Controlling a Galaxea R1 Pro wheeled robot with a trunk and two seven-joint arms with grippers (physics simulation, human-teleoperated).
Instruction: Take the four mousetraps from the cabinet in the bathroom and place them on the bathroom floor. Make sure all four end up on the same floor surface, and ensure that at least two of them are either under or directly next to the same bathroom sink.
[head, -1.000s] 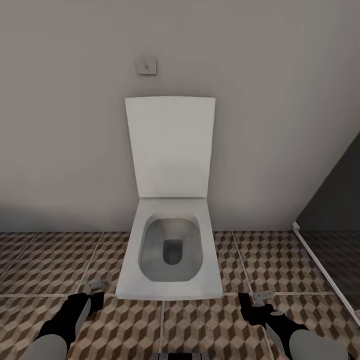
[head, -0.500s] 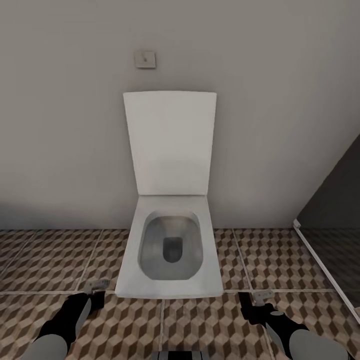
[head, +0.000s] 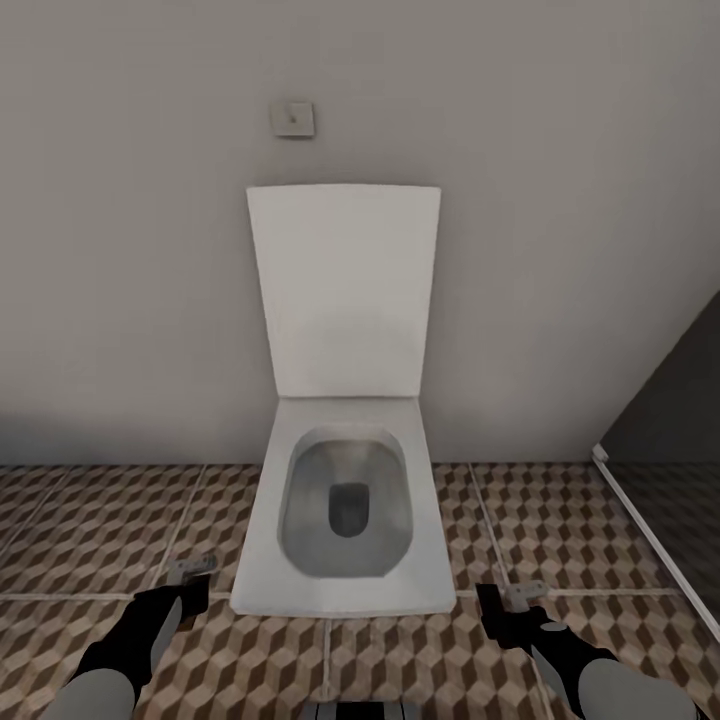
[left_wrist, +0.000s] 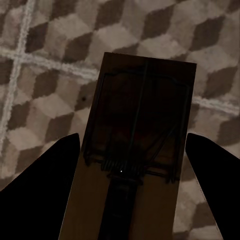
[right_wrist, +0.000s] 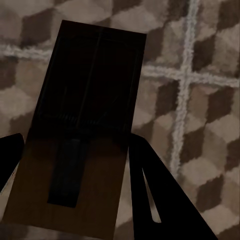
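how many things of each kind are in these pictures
brown wooden mousetraps with dark metal parts: 2, one in the left gripper, one in the right gripper
white square toilet: 1
small square wall plate: 1
total: 4

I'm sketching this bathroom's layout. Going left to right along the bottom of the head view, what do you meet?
left gripper holding a mousetrap → toilet → right gripper holding a mousetrap → white shower threshold strip → dark shower floor
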